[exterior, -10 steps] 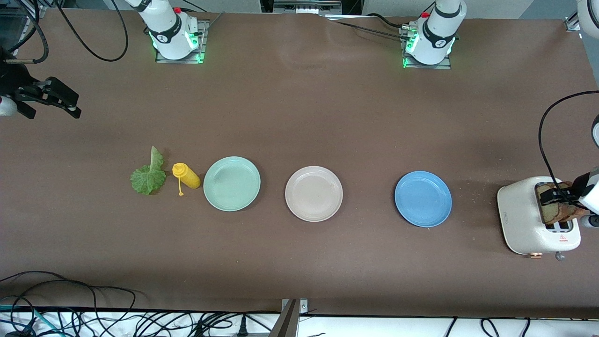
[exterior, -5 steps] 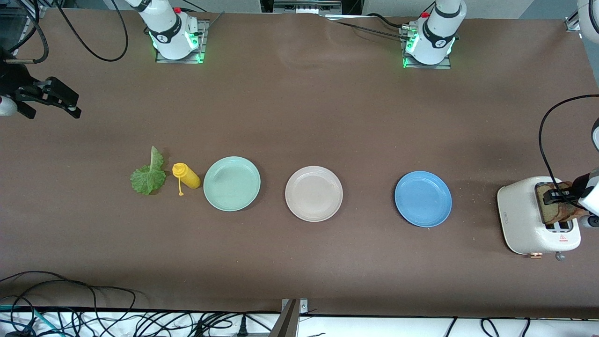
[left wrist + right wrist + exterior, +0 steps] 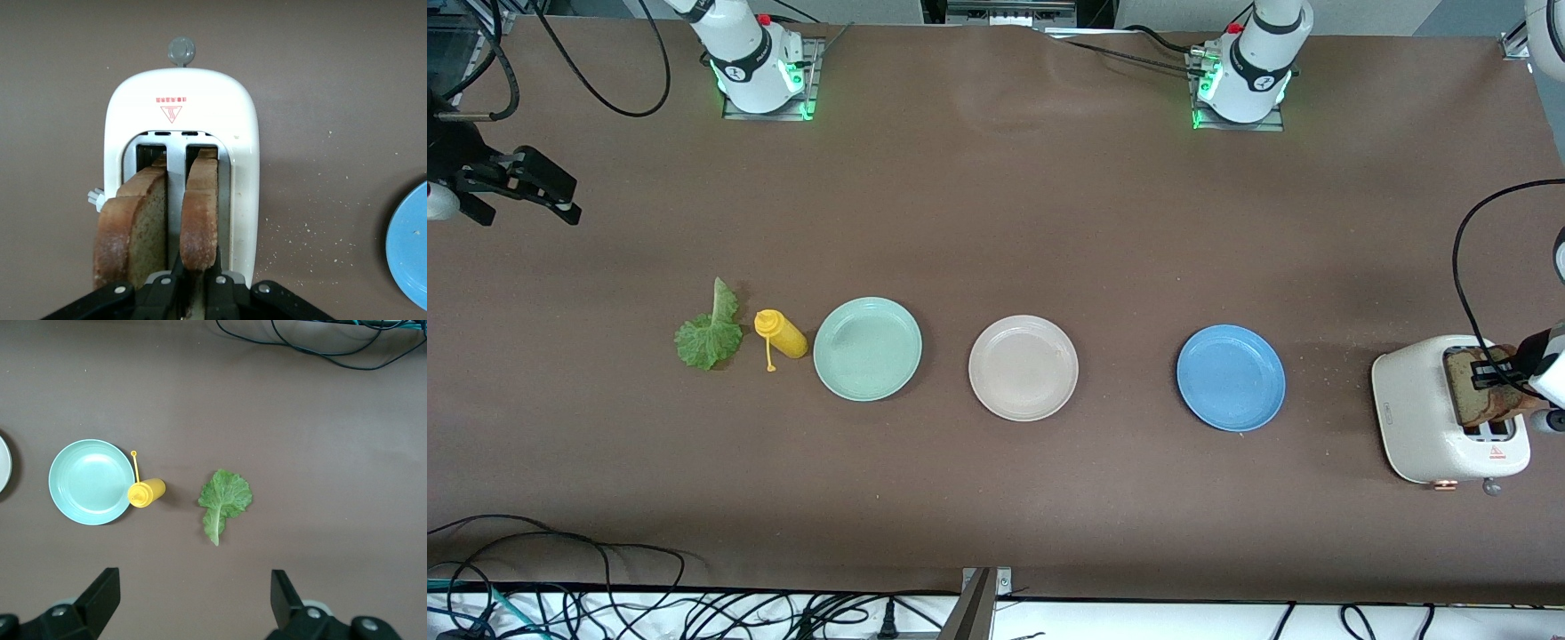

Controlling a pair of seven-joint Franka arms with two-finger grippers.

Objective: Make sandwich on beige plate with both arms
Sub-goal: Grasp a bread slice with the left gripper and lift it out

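Brown, dark-crusted bread slice upright in left gripper

White arms, black cables, green-lit bases.

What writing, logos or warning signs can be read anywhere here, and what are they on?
Toaster, top face: a red warning triangle under a short line of red characters, too small to read.
Toaster, side wall: a tiny dark mark, unreadable.
Each arm's base: a small round black logo, no readable letters.
The plates, bottle, lettuce and bread carry no writing.
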